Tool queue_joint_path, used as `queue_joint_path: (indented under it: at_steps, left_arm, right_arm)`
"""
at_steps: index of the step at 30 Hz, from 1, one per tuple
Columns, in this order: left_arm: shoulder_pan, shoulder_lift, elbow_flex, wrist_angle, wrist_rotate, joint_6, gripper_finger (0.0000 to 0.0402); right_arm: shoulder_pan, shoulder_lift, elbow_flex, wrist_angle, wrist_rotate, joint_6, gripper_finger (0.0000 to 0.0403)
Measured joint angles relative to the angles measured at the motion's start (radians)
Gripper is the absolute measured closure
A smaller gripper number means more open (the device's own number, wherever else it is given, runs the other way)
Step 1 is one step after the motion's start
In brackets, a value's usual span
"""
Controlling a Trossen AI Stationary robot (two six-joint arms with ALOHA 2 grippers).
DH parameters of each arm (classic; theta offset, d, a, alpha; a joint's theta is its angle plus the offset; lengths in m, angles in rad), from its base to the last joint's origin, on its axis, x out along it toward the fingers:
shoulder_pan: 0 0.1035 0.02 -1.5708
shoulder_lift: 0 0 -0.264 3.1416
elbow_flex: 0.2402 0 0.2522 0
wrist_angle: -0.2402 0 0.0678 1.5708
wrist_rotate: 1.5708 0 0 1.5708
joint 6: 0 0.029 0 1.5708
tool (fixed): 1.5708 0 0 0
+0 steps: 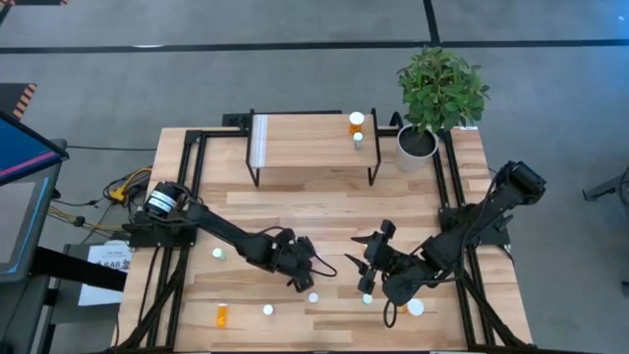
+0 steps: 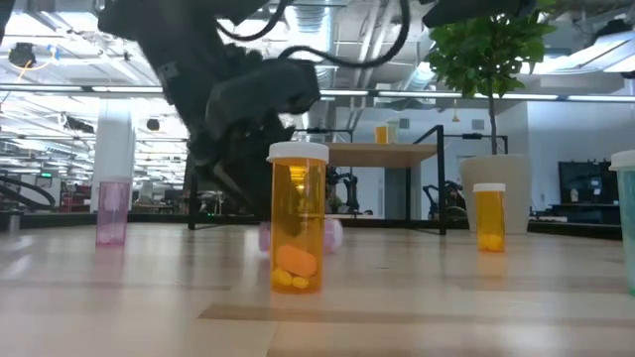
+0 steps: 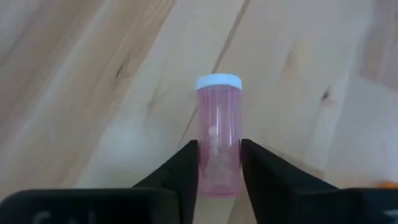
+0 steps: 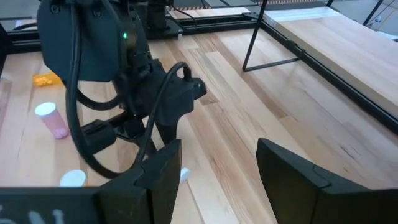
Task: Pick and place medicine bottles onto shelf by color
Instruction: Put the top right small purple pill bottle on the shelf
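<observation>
A pink medicine bottle (image 3: 218,130) with a white cap (image 3: 218,82) lies on its side on the wooden table, between the fingers of my left gripper (image 3: 219,144). That gripper is at the table's near middle (image 1: 300,278). In the low view the bottle shows as a pink shape (image 2: 332,233) behind an orange bottle (image 2: 298,223). My right gripper (image 1: 371,258) hangs open above the table just to the right, with nothing between its fingers (image 4: 214,180). The shelf (image 1: 305,138) stands at the far side with an orange bottle (image 1: 356,121) and a smaller bottle (image 1: 358,141) at its right end. My left gripper pinches the pink bottle's body near its bottom end (image 3: 217,171), one finger (image 3: 186,168) on each side. The fingers slant down and run along the bottle from its bottom end, with the cap pointing away from them. The bottle lies on the table.
Loose bottles stand or lie along the near edge: a green one (image 1: 218,254), an orange one on its side (image 1: 221,315), white-capped ones (image 1: 267,310) (image 1: 314,297) (image 1: 367,298) and a larger one (image 1: 416,308). A potted plant (image 1: 417,144) stands right of the shelf.
</observation>
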Motion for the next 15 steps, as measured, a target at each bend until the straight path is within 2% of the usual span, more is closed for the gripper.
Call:
queue_joint_path:
  at_steps: [4,9,15]
  left_arm:
    - [0.0,-0.028,0.018,-0.004,-0.042,0.071,0.0328]
    - [-0.019,-0.109,0.003,-0.016,-0.12,0.112,0.0335]
    - [-0.098,-0.241,-0.042,-0.014,-0.317,0.155,0.0324]
  right_arm:
    - [0.009,0.0,0.0,0.001,0.0,0.0,0.0173]
    - [0.025,0.0,0.0,0.0,0.0,0.0,0.0173]
    - [0.031,0.0,0.0,0.015,0.003,0.0,0.0173]
